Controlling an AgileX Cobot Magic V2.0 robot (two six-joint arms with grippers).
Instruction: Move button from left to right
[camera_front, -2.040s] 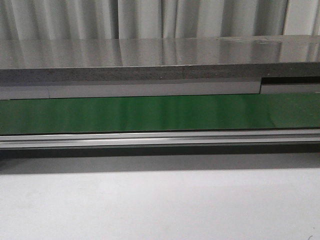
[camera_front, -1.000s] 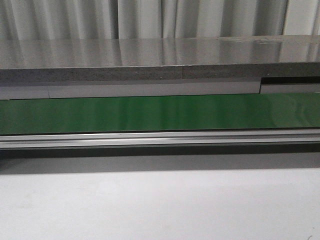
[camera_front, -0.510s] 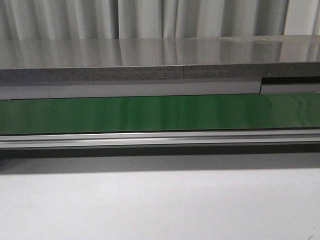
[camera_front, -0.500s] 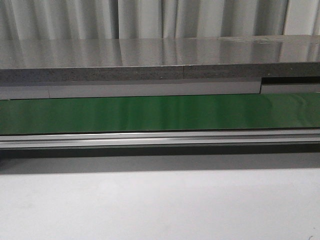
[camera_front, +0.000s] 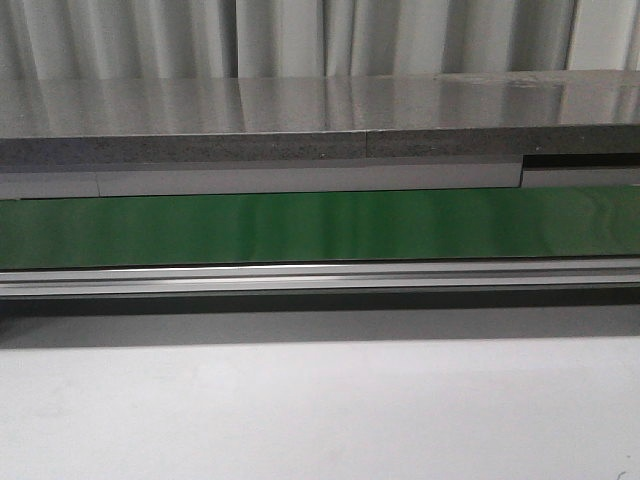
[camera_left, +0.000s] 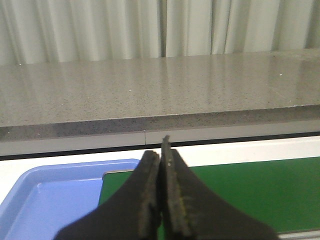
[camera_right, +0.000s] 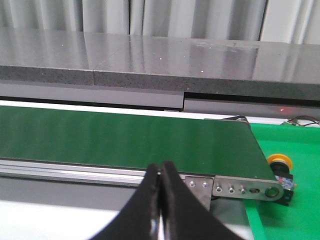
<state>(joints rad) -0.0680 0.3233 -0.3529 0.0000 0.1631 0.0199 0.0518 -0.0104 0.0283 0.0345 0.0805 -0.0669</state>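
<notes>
The green conveyor belt (camera_right: 125, 137) spans the scene, a blue tray (camera_left: 45, 200) at its left end. The button (camera_right: 280, 167), likely light, rigid and slippery on its round cap, is best gripped on its black body. It sits past the belt's end, at 3 o'clock from the right gripper (camera_right: 161, 172); both this and the left gripper (camera_left: 161, 160) are pressed together, empty

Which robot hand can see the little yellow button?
The right hand. Its camera shows the yellow-capped button just past the green belt's end; the left hand sees a blue tray instead.
</notes>
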